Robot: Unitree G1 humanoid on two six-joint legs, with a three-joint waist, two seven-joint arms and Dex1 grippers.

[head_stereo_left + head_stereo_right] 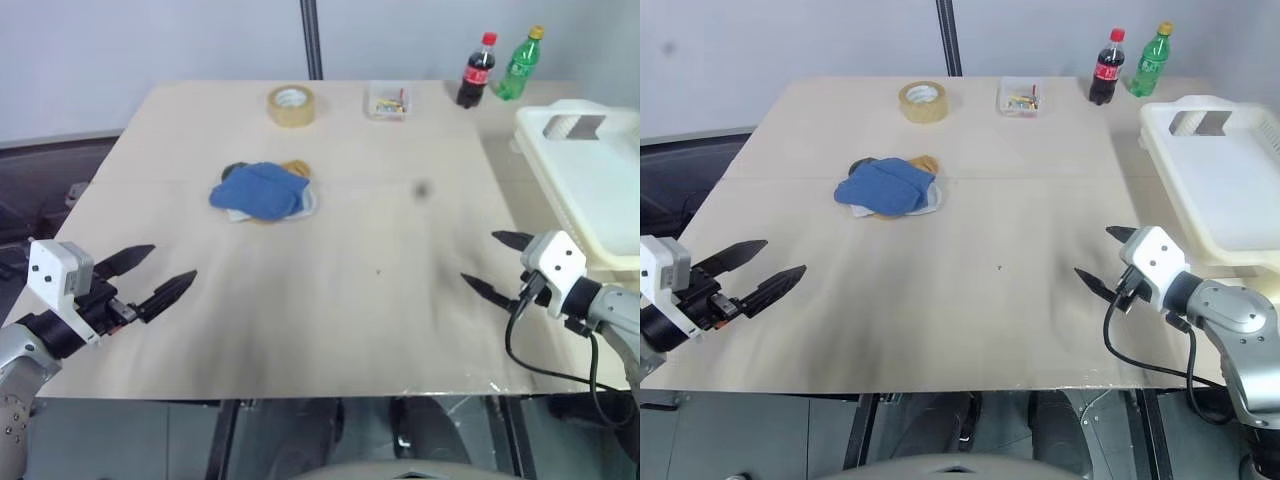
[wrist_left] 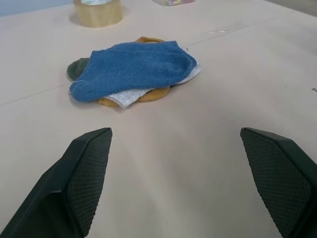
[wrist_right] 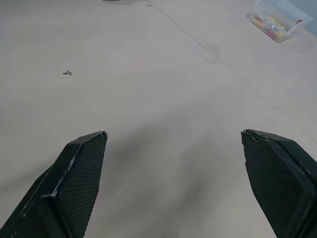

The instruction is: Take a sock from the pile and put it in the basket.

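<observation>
Pile (image 1: 263, 192) of four socks mid-bench (image 1: 330, 300), well ahead of left hand (image 1: 158, 275). Basket (image 1: 590, 190) beside right hand (image 1: 497, 263). Both hands spread wide, empty. Two bottles (image 1: 477, 70) at far edge.

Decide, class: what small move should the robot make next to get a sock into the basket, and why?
Probably reach the left end effector forward toward the pile. Both end effectors are open and hold nothing, the right end effector sits beside the basket, and the pile lies ahead of the left one, blue sock on top.
</observation>
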